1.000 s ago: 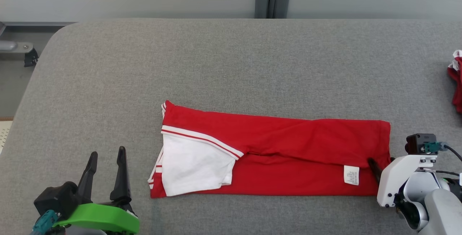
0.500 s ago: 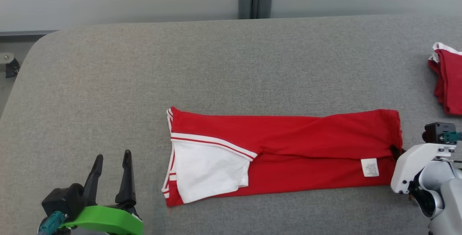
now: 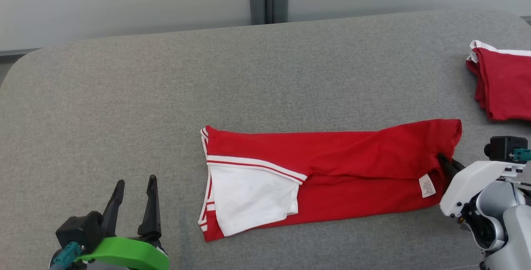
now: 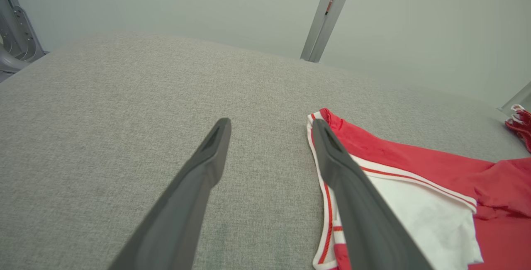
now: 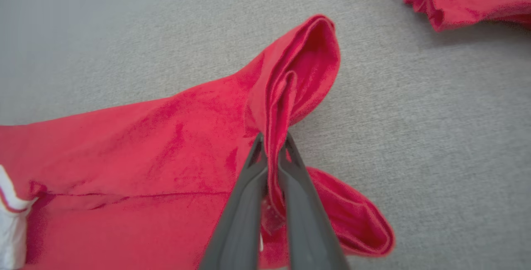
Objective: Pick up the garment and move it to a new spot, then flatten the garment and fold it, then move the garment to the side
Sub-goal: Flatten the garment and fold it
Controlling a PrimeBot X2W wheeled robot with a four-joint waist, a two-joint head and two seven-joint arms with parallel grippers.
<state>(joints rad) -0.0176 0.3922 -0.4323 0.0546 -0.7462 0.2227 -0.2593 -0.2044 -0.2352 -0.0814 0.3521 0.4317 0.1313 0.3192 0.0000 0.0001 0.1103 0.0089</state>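
My right gripper [image 5: 272, 140] is pinched tight on the edge of the red garment [image 3: 332, 166].
The garment lies folded long across the middle of the grey table [image 3: 124, 96], with its white panel at the left end. Its right edge puckers up between my closed fingers, perhaps several layers thick. My left gripper [image 3: 135, 185] stands spread wide near the left end, holding nothing. Another red pile [image 3: 504, 81] sits far right.
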